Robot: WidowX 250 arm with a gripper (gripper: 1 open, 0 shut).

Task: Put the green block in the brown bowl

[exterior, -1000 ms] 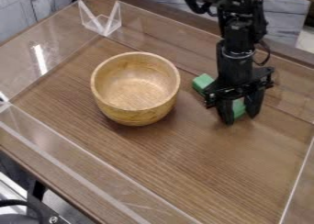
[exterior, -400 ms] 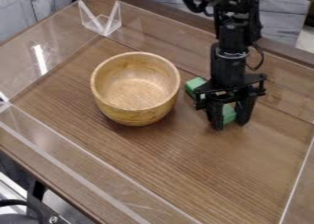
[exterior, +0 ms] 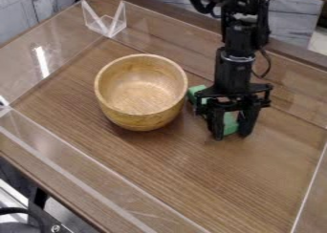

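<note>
The brown bowl point(exterior: 138, 115) stands upright left of the table's middle, and its pale inside holds nothing. Just to its right my gripper point(exterior: 230, 120) points steeply down, its black fingers shut on the green block point(exterior: 198, 95). The block lies crosswise between the fingers. One bright green end sticks out on the bowl side and a sliver shows low between the fingertips. Whether the block is off the wood I cannot tell. A narrow gap separates block and bowl.
The wooden table point(exterior: 192, 184) is ringed by low clear plastic walls. A clear folded plastic stand point(exterior: 105, 19) sits at the back left. The black arm point(exterior: 243, 27) rises from the gripper toward the top right.
The gripper has shifted left and toward the camera, closer to the bowl, and the green block has come along between its fingers. The bowl has not moved.
</note>
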